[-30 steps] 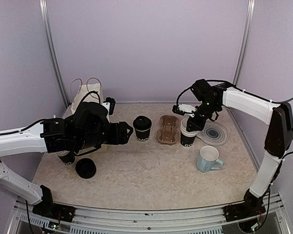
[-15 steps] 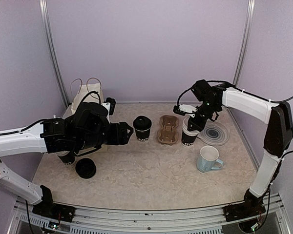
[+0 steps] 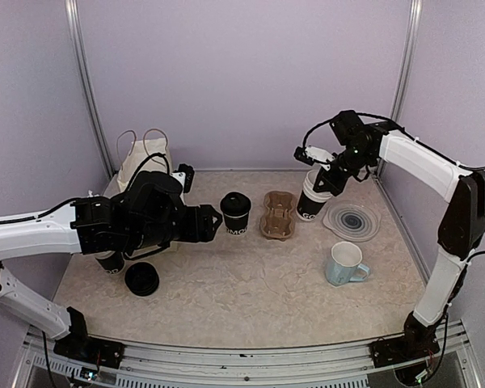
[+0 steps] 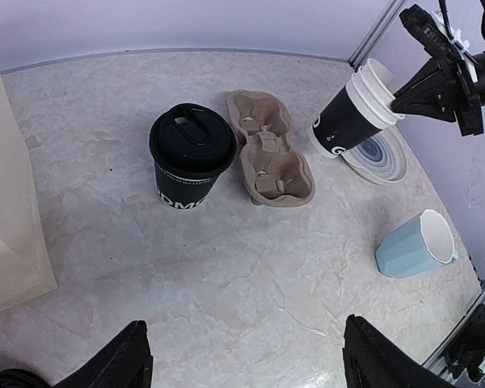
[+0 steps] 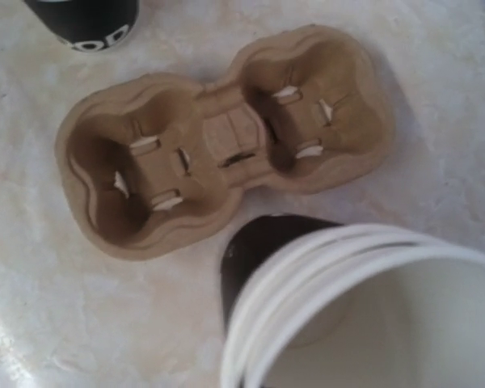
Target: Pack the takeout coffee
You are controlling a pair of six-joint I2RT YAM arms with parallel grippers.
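Pale lilac walls (image 3: 242,73) enclose the work cell on three sides, lit evenly with no hard shadows. Slim metal posts mark the two back corners, one at left (image 3: 85,89) and one at right (image 3: 405,73). The table (image 3: 250,291) has a beige, marble-patterned top with a square far-right corner. A silver aluminium rail (image 3: 242,357) runs along the table's near edge.

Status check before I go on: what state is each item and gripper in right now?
lidded cup: upright, lid on, outside the carrier.
unlidded cup: tilted, no lid, pinched at its rim.
right gripper: shut on the unlidded cup.
left gripper: open, holding nothing.
carrier: flat, both pockets empty.
loose lid: lying on the table.
mug: upright, looks empty.
paper bag: standing.
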